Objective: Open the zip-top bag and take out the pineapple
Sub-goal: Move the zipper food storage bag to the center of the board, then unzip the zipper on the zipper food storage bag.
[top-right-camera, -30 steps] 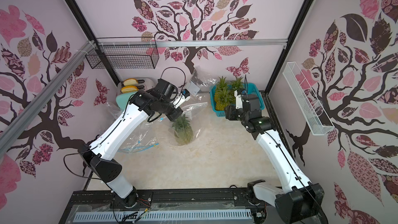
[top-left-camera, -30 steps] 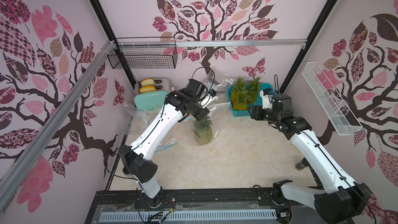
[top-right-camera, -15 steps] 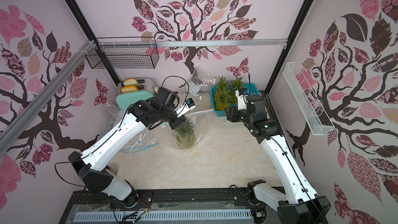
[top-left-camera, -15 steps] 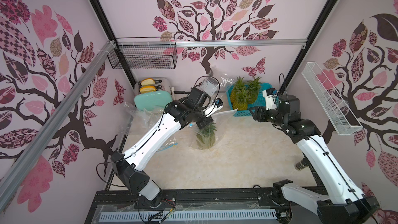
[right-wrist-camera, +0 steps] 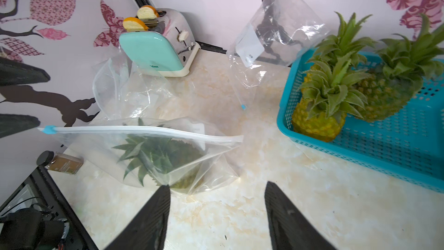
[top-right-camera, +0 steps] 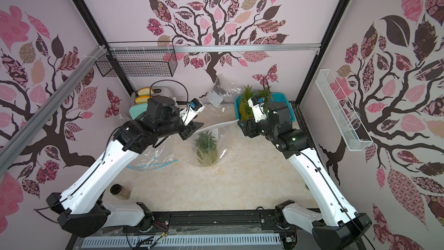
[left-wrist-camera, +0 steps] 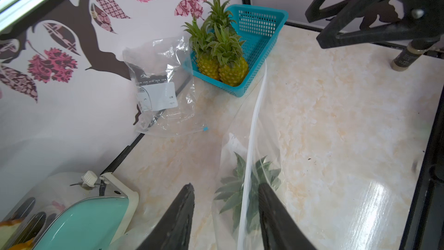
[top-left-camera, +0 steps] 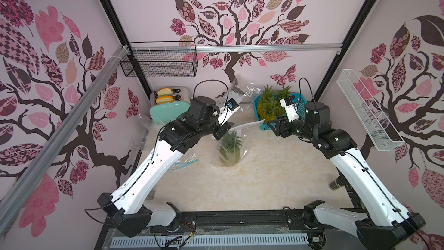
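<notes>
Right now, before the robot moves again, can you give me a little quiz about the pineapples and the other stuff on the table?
1. True or false: the green-topped pineapple in the middle has already left its clear plastic zip-top bag.
2. Pick one: the loose yellow pineapples at the back stand in A) a red bucket, B) a turquoise plastic basket, C) a cardboard box.
3. How many bread slices stick out of the mint-green toaster?

Key: 1 false, it sits inside the bag; 2 B; 3 two.

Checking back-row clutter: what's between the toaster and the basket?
A clear bag with a white label leans on the back wall between toaster and basket; clearest in the right wrist view.
</notes>
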`<state>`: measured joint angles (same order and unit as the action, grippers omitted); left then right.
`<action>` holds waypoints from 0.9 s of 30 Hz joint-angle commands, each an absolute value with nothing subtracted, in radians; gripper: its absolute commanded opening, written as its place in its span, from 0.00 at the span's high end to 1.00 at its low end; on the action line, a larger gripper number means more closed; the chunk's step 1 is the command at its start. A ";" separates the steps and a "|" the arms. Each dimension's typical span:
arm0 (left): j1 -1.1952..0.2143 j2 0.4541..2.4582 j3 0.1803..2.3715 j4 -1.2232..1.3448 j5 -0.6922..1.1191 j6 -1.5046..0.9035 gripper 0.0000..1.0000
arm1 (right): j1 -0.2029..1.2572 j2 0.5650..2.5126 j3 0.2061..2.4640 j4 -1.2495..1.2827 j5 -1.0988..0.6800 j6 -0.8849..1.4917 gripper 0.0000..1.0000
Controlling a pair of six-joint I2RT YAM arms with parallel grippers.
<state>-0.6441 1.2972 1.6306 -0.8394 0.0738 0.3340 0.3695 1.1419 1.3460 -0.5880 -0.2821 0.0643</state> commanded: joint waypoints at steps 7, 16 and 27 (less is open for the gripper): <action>-0.448 0.925 1.210 -0.651 0.314 0.132 0.57 | 0.597 1.247 1.542 -0.727 -0.206 -0.117 0.38; -0.448 0.818 1.001 -0.502 0.329 0.034 0.65 | 0.768 1.457 1.765 -0.833 -0.100 -0.215 0.41; -0.448 0.908 0.992 -0.447 0.352 0.031 0.74 | 0.775 1.501 1.811 -0.812 -0.113 -0.234 0.40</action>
<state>-0.4511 0.8974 0.9997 -0.4988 0.3275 0.0433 0.7704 1.5101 1.7752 -0.8013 -0.1196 -0.2142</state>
